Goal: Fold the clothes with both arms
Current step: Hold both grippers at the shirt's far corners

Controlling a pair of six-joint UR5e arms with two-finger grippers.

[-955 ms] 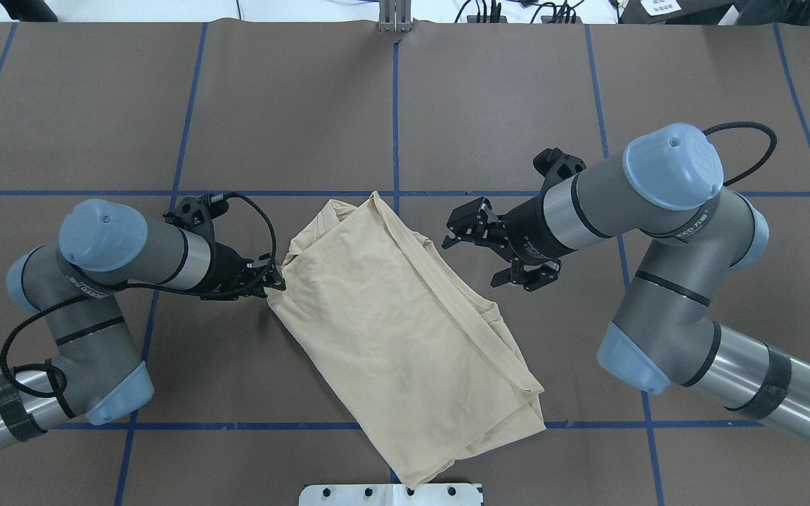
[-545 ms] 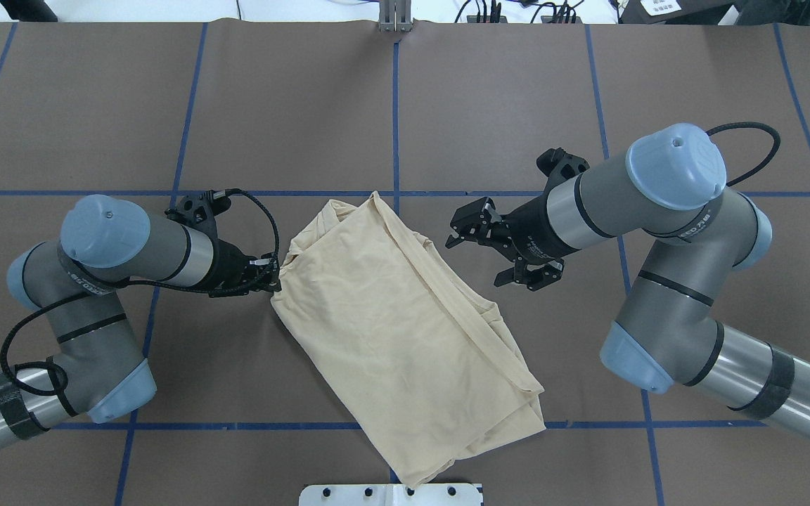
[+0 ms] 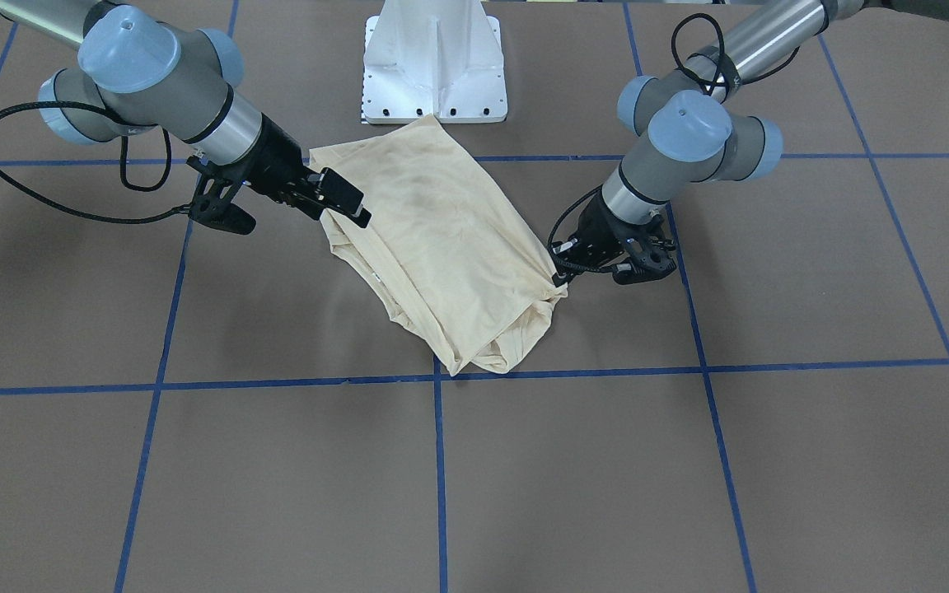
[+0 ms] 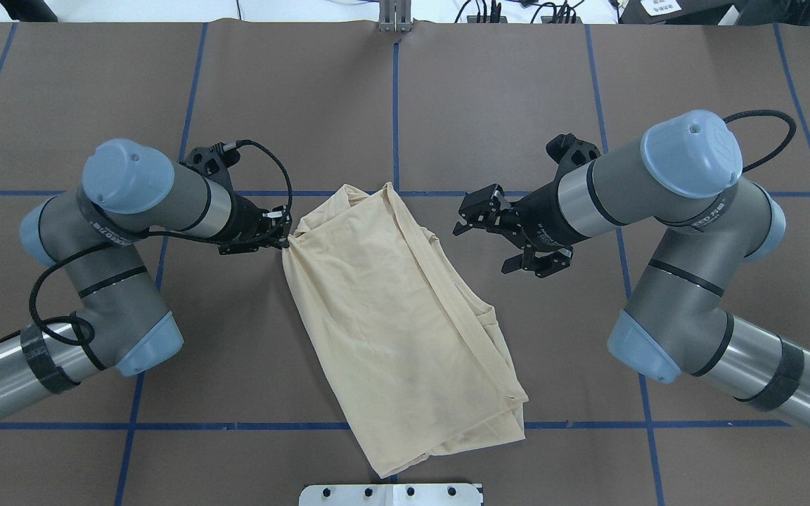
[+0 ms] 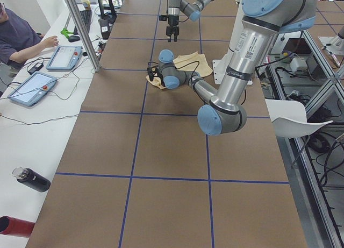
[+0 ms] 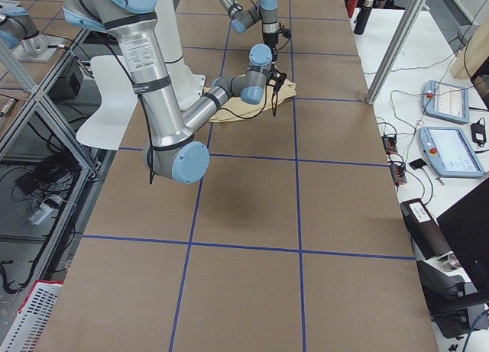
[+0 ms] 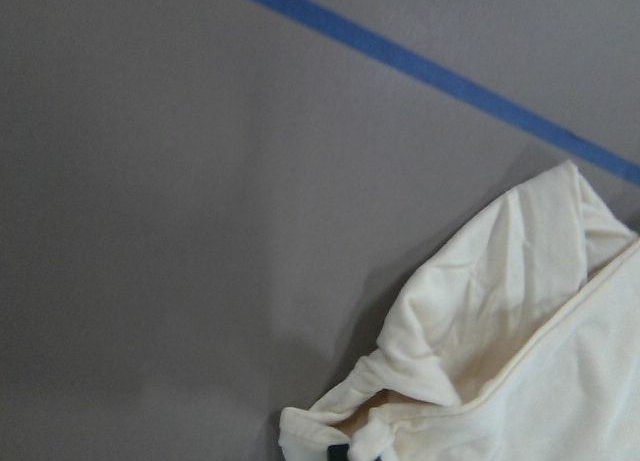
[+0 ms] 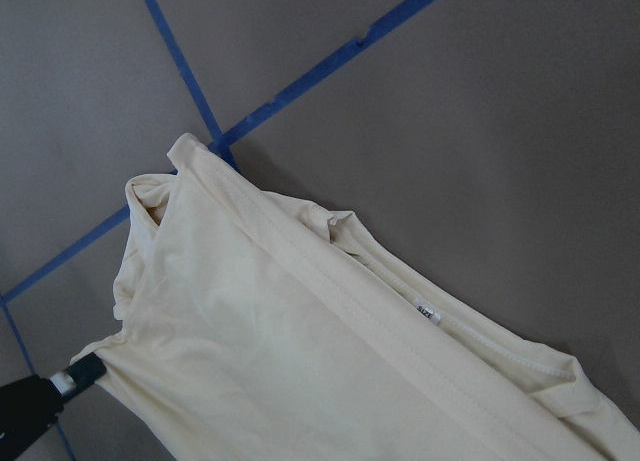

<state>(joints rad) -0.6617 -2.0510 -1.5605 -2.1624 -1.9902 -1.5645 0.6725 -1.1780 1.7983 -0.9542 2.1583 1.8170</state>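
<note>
Jaws of the left arm (image 4: 166,200) clamp a corner of the shirt (image 4: 391,316), those of the right arm (image 4: 616,190) gape empty beside it — a one-sided pull could drag the fold askew.

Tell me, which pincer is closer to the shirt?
Left. The left pincer grips the shirt by a corner; the right pincer is open, clear of its opposite edge.
</note>
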